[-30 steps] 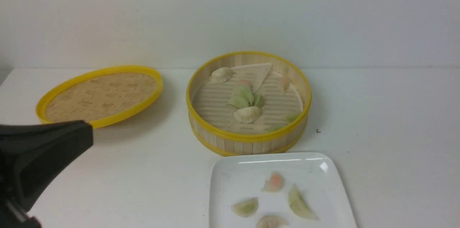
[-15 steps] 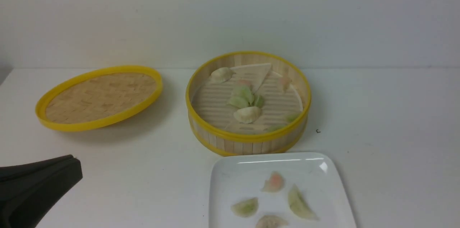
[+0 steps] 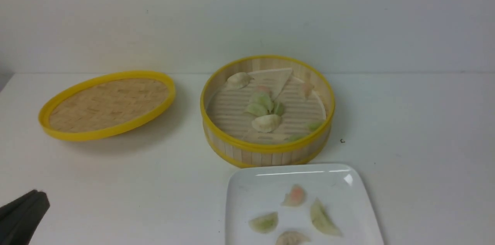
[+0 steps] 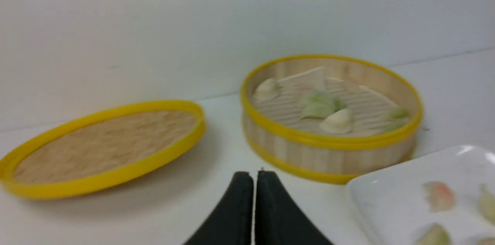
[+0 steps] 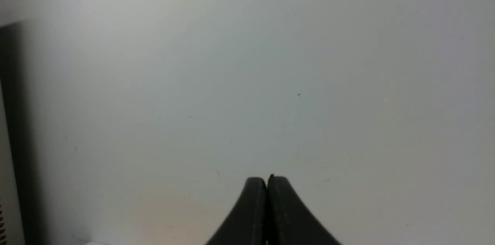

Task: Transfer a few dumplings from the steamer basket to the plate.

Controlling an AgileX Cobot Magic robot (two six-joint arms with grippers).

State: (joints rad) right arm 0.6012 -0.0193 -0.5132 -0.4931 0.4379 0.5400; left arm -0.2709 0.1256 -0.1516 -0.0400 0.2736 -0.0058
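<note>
We observe the left jaws [image 4: 258, 175] and right jaws [image 5: 267, 180] closed, both empty. Four dumplings [image 3: 325, 218] lie on the plate [image 3: 243, 189]; we see more inside the steamer basket [image 3: 267, 147], on the tabletop [image 3: 174, 191] just behind the plate.

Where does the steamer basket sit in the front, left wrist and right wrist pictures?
Front: steamer basket, upper middle.
Left wrist: right of centre in the image.
Right wrist: not in it.
Shared landmark, front and left wrist only: the yellow-rimmed lid, lying on the basket's left in the front view.
</note>
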